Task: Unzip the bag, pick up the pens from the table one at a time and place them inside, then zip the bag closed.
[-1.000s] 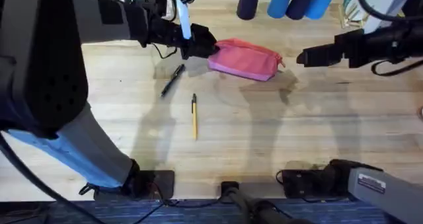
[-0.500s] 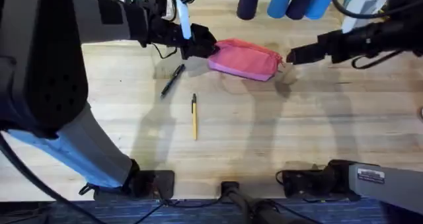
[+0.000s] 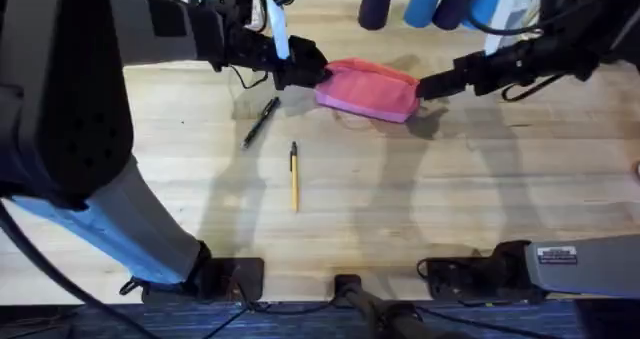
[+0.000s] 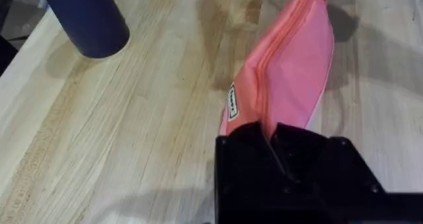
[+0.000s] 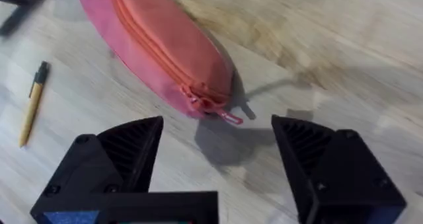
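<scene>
— Where's the bag (image 3: 367, 89) sitting?

— On the far middle of the bench (image 3: 430, 199), lying long-ways, zipper running along its top and shut as far as the wrist views show. The zipper pull (image 5: 225, 115) hangs off the right end.

— And the left pincer (image 4: 269, 141)?

— At the bag's left end. From its own wrist camera the black fingers are pressed together on the fabric there, clamped on that end, I think, though the contact itself is partly hidden.

— The right pincer (image 5: 218, 158)?

— Spread wide, holding nothing. From overhead it sits just beside the bag's right end; in its wrist view the pull lies ahead of the gap between the two fingers, not touching either.

— The pens?

— Both on the bench, nearer than the bag. The black pen (image 3: 261, 120) lies slanted just below the left pincer; the yellow pen (image 3: 294, 176) lies close by, nearer still, dark end pointing away.
</scene>
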Controlling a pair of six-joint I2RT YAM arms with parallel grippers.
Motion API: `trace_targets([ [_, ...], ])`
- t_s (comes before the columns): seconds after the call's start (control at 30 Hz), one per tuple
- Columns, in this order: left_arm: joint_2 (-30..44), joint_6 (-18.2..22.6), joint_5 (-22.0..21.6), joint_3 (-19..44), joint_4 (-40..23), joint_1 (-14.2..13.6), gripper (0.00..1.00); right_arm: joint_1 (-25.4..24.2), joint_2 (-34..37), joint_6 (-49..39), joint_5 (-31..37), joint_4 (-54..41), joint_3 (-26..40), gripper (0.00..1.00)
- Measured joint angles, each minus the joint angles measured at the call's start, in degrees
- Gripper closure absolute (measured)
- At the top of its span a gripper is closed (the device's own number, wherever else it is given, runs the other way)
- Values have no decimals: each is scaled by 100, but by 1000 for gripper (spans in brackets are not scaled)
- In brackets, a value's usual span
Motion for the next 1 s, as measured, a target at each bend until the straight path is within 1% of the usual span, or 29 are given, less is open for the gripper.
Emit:
trace_targets([
  [0.13,-2,0,2,0,0,0,959,141,169,-2,0,112,0,6],
  [0.33,-2,0,0,0,0,0,959,235,305,-2,0,366,2,56],
  [0.47,-2,0,2,0,0,0,959,236,314,-2,-1,429,2,70],
  [0.53,-2,0,2,0,0,0,959,249,318,-3,0,429,2,97],
  [0.7,-2,0,0,0,0,0,959,318,383,-4,-2,450,4,216],
  [0.77,-2,0,-1,0,0,0,959,332,403,-4,0,482,4,300],
  [0.83,-2,0,-2,0,0,0,959,331,403,-6,0,497,4,412],
  [0.9,-1,0,-2,0,0,0,959,331,405,-4,-1,503,4,500],
  [1.0,-2,0,-2,0,1,0,959,332,403,-4,-7,502,4,599],
])
